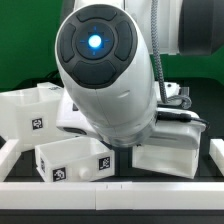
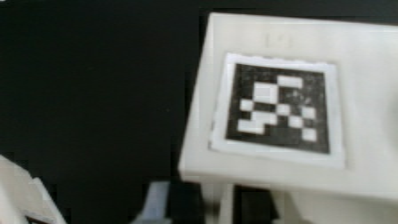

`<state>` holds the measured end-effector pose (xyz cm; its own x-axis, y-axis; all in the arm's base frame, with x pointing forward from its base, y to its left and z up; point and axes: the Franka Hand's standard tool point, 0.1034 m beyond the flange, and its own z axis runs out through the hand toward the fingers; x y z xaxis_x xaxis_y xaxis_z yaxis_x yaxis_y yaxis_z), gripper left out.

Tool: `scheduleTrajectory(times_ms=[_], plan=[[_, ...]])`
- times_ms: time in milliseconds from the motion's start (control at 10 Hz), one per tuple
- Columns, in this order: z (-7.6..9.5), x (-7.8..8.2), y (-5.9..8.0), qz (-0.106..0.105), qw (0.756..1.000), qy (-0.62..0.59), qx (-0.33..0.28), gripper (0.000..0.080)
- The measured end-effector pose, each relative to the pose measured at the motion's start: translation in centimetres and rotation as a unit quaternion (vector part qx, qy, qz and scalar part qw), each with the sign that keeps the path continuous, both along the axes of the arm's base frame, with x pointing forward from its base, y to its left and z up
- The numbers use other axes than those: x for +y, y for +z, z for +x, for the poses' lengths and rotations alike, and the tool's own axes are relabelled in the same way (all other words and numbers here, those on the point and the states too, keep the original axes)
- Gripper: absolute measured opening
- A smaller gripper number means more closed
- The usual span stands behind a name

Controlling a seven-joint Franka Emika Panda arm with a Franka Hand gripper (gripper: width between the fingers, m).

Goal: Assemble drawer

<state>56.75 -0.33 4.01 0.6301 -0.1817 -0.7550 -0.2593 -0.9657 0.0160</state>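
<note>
wrist view shows a square tag point(image 2: 276, 105) on the white drawer point(image 2: 366, 125).

1. In the exterior view the jaws are hidden by the arm point(image 1: 100, 70).
2. The boxy white part point(image 1: 168, 155), at 4 o'clock, is partly covered by it.
3. The open white part point(image 1: 28, 112), at 9 o'clock, is cut by the edge.
4. In the wrist view the tagged part point(image 2: 267, 45) is blurred and cut off.
</note>
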Motion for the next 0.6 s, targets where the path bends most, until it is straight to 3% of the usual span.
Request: scheduleTrajectory(times_ms=[300, 600], plan=[[0.4, 0.0, 0.3, 0.003, 1.0, 0.003, -0.007, 0.0035], [2.4, 0.2, 4.3, 0.017, 0.992, 0.024, -0.121, 0.0034]])
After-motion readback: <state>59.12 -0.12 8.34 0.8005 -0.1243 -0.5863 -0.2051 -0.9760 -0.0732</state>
